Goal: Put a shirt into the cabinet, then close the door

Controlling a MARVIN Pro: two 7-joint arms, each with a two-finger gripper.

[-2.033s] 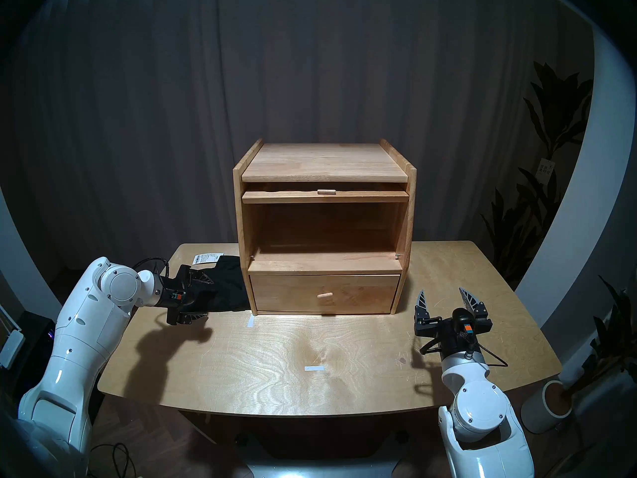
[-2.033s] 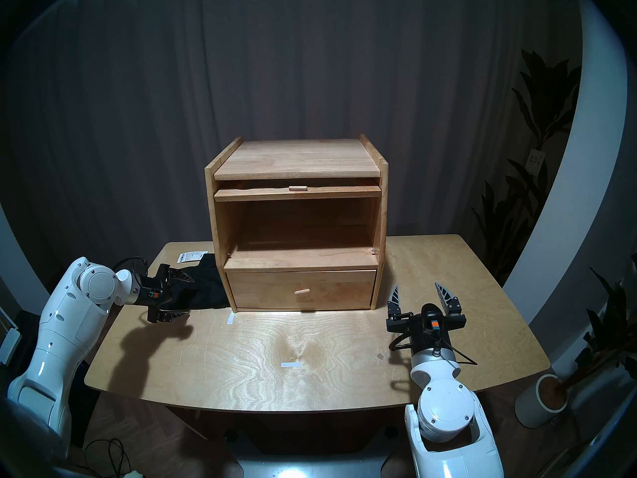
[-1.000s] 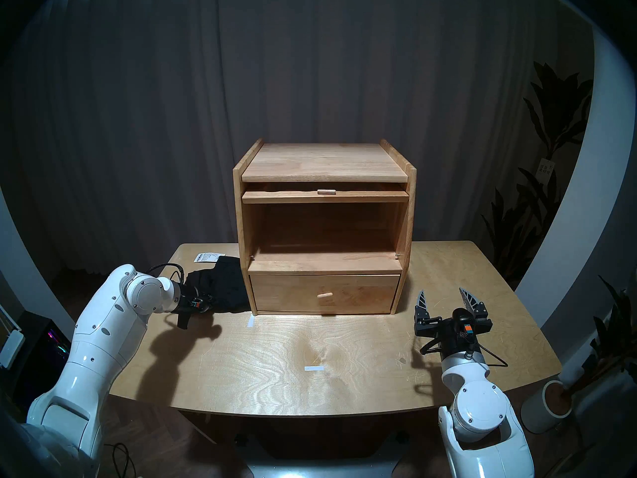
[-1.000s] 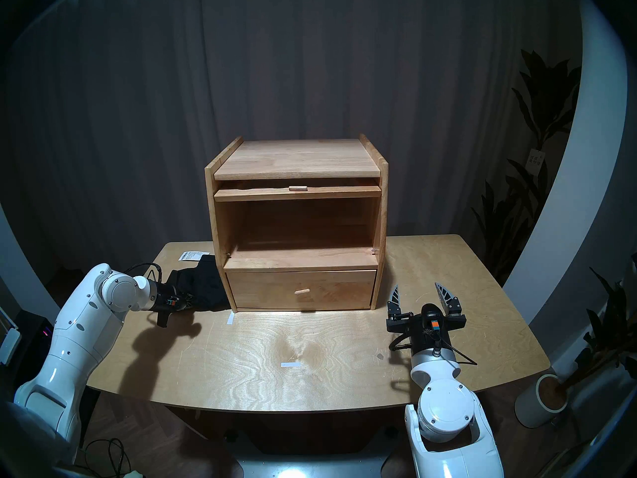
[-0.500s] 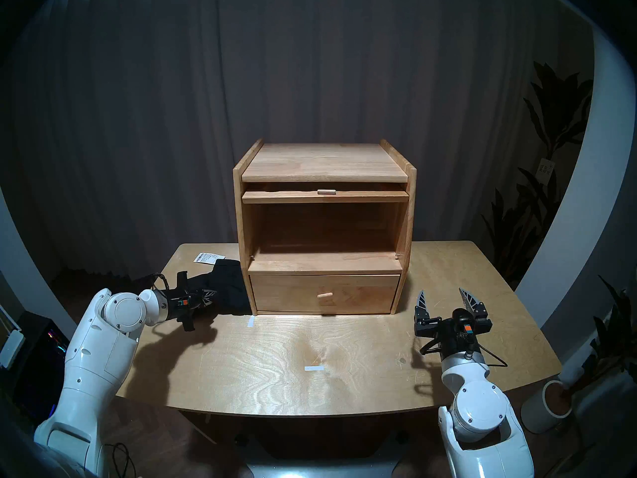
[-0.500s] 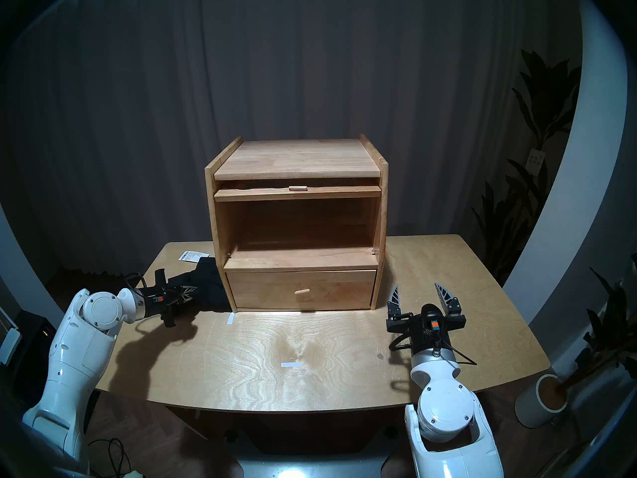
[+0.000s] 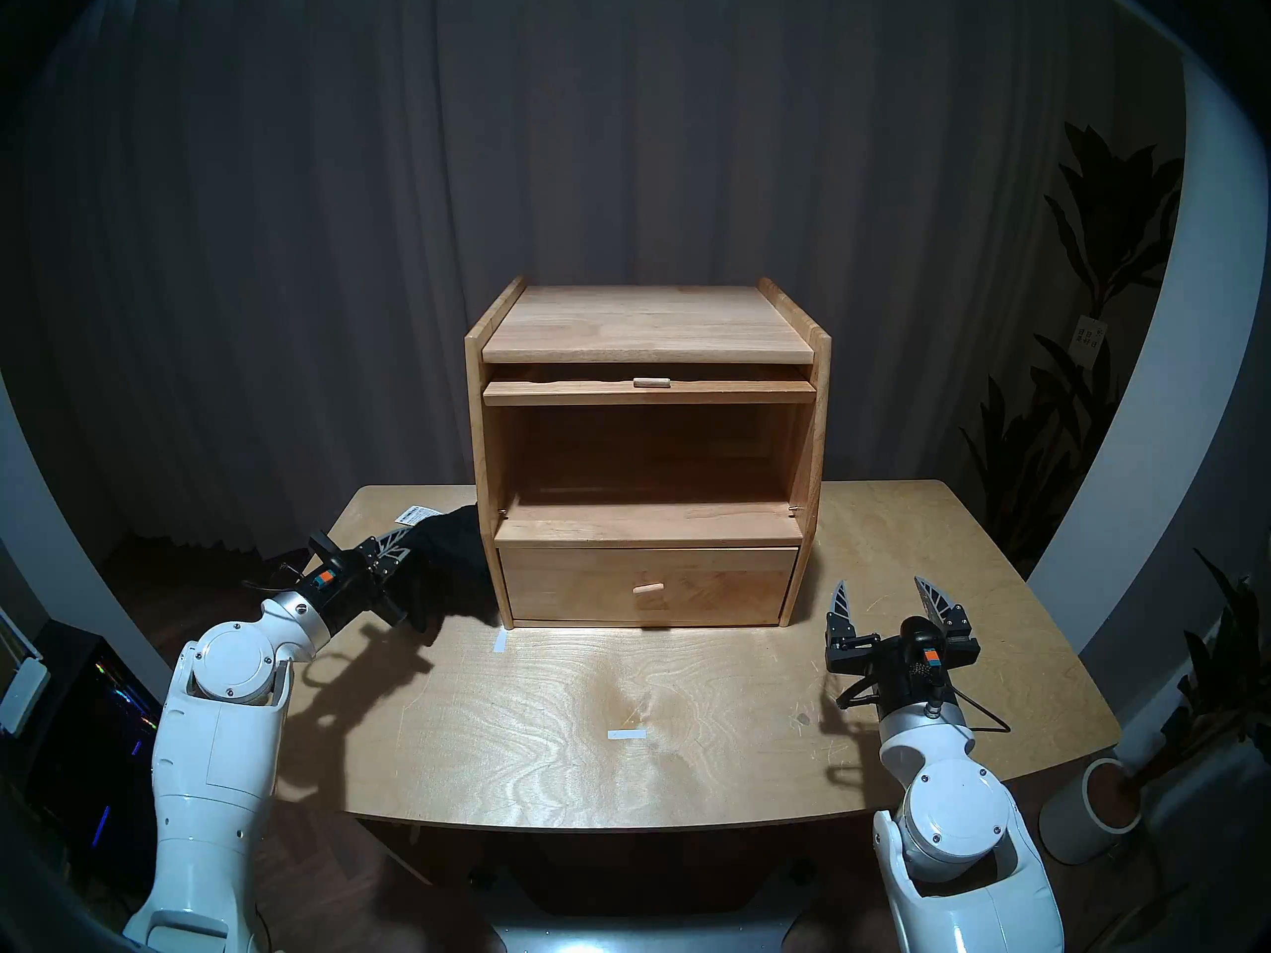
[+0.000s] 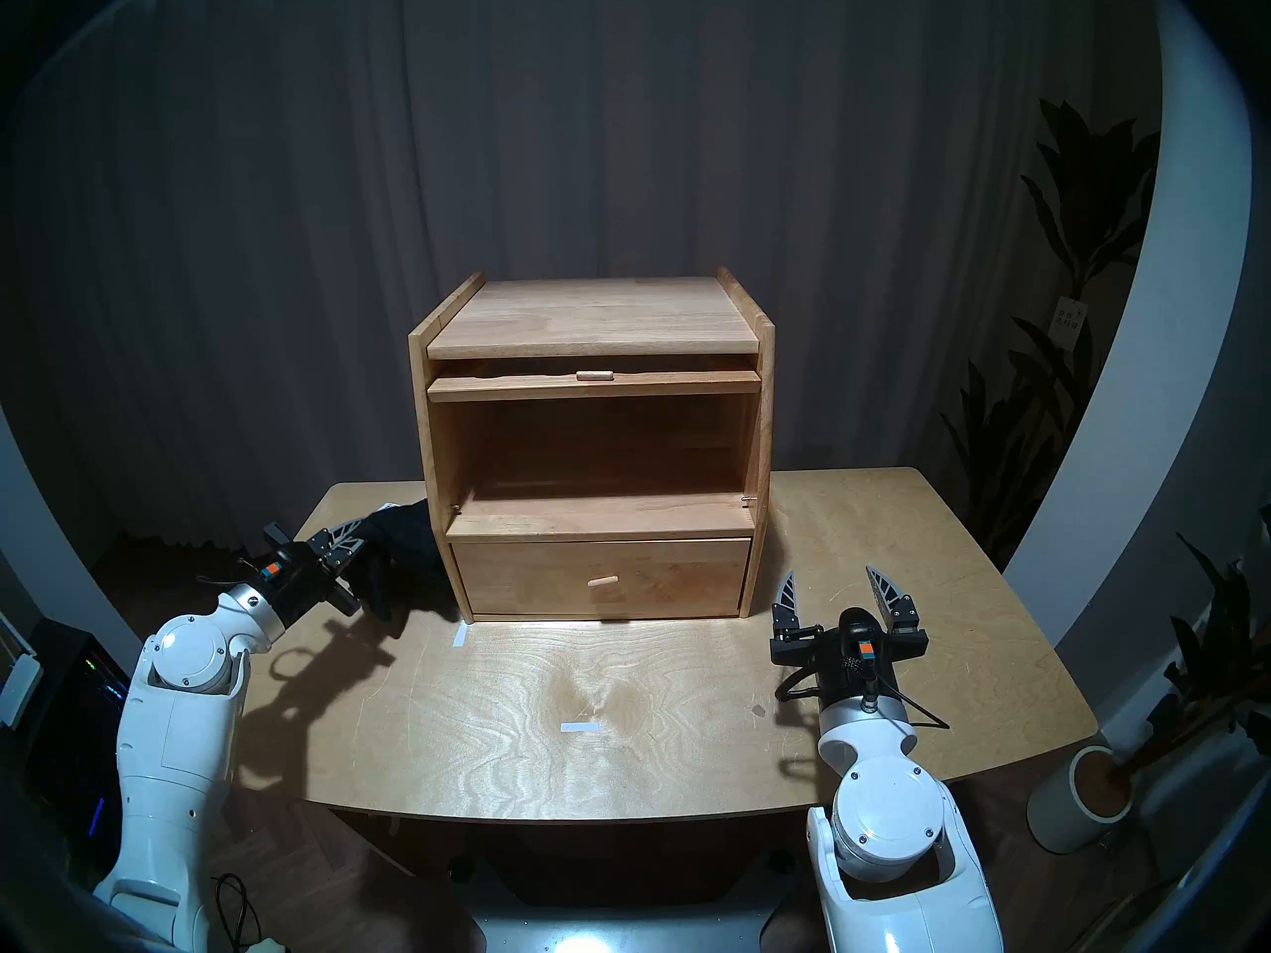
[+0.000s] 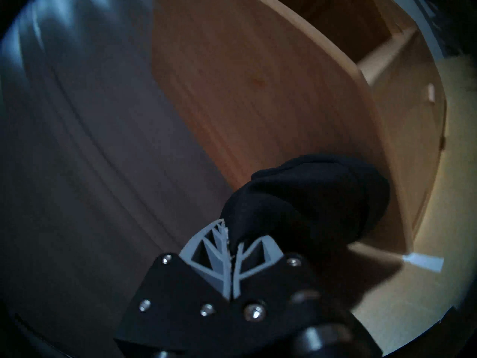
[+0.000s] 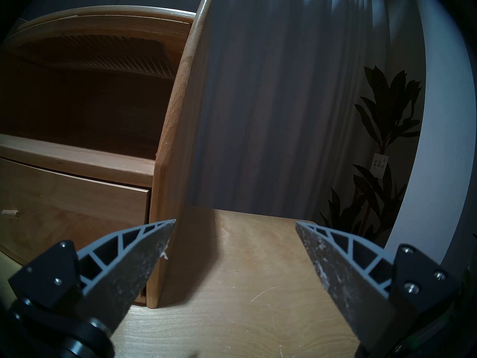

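Observation:
The black shirt is bunched against the left side of the cabinet, and its white tag shows behind it. My left gripper is shut on the shirt's near end and holds that end up off the table. The left wrist view shows the grey fingers pinched together on the shirt. The cabinet's upper compartment stands open and bare. The door lies flat under the top board, its peg handle facing out. My right gripper is open over the table, right of the cabinet.
The closed drawer with a peg handle sits below the compartment. Two white tape marks lie on the wooden table. A potted plant stands off the table's right corner, and curtains hang behind.
My left gripper closed on the shirt, then drew back and turned upward, lifting the shirt's near end; the tag slid toward the cabinet. The right arm has stayed put.

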